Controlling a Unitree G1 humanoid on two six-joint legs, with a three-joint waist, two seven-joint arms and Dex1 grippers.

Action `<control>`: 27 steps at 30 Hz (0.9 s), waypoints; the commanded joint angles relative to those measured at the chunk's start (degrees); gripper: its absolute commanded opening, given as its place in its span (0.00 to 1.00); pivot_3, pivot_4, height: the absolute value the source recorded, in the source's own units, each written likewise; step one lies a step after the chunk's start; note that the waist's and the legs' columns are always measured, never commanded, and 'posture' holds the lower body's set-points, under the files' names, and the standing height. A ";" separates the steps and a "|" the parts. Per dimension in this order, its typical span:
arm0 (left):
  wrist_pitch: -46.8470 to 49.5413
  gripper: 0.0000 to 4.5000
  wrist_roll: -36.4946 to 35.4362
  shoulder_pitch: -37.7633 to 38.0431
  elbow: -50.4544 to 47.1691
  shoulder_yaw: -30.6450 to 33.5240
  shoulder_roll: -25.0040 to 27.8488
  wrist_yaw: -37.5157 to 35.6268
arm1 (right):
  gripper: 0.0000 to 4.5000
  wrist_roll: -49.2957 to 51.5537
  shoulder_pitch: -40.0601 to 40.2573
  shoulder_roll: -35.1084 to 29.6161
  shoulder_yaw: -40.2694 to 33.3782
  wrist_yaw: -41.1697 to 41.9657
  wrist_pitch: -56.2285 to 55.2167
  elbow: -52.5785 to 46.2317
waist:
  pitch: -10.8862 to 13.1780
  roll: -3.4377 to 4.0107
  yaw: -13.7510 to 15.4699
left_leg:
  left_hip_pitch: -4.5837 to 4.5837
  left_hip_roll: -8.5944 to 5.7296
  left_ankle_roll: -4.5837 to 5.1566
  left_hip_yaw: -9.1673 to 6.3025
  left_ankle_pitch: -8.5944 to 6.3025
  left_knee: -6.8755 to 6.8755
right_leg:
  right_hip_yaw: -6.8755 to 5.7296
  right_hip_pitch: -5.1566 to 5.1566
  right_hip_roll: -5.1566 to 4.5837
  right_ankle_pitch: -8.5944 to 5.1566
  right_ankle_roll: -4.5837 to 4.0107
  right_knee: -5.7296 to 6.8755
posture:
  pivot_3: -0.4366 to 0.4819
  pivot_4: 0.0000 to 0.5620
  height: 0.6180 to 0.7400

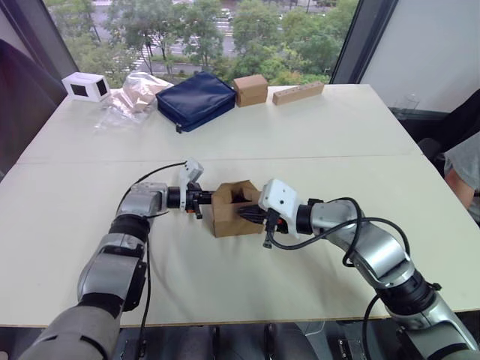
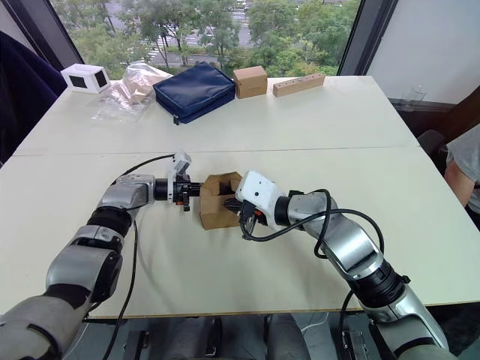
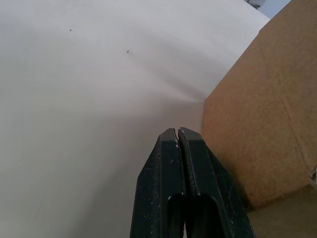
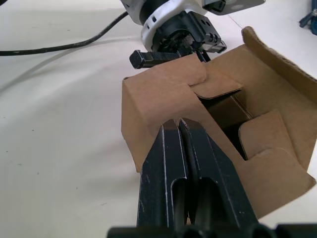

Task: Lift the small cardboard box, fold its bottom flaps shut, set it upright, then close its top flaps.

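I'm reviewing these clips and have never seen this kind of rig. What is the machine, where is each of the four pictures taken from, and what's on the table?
This is a humanoid robot with two arms, each ending in a two-fingered black end effector. Two pictures come from a stereo camera in its head, looking down over the arms. The other two come from cameras on the wrists, looking along each end effector's fingers.

On the white table, a small open cardboard box sits between the arms. The left end effector, fingers shut, is at the box's left side. The right end effector, also shut, has its tips at the box's flaps. Neither grips anything.

At the far edge lie a white box, a plastic bag, a blue pouch, another brown box and a cardboard bar.
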 commanded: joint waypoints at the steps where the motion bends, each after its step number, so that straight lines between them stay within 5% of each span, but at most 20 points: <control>1: -0.32 0.01 -1.00 0.00 -1.90 2.32 1.33 2.18 | 0.00 -0.63 -0.98 0.89 -0.34 0.73 -1.24 0.72 | 0.00 0.00 -0.02 | 0.00 0.00 0.00 0.00 0.00 0.00 | 0.00 0.00 0.00 0.00 0.00 0.00 | 0.48 0.27 1.00; 7: 1.12 0.01 -2.37 0.48 -5.57 5.62 5.83 4.19 | 0.00 -0.76 -2.02 2.30 -0.92 1.64 -1.75 1.97 | 0.00 0.00 -0.23 | 0.00 0.01 0.00 -0.01 0.00 -0.01 | 0.00 -0.03 0.02 0.00 0.00 0.02 | 0.48 0.27 1.00; 16: 27.08 0.01 -17.22 19.44 -52.23 6.55 20.60 -1.28 | 0.00 -1.31 -2.53 3.25 -1.28 2.37 -2.67 3.55 | -0.03 0.05 -0.27 | -0.01 0.31 -0.03 0.05 0.01 -0.06 | 0.12 -0.07 -0.03 0.00 0.00 0.01 | 0.48 0.27 1.00; 27: 31.86 0.01 -22.43 24.70 -64.29 4.51 17.84 7.81 | 0.00 -2.16 -3.31 3.65 -0.89 4.22 -3.10 4.69 | -0.03 0.04 -0.13 | 0.02 0.33 -0.06 0.01 0.02 -0.03 | 0.03 0.03 0.00 0.00 0.00 -0.03 | 0.48 0.27 1.00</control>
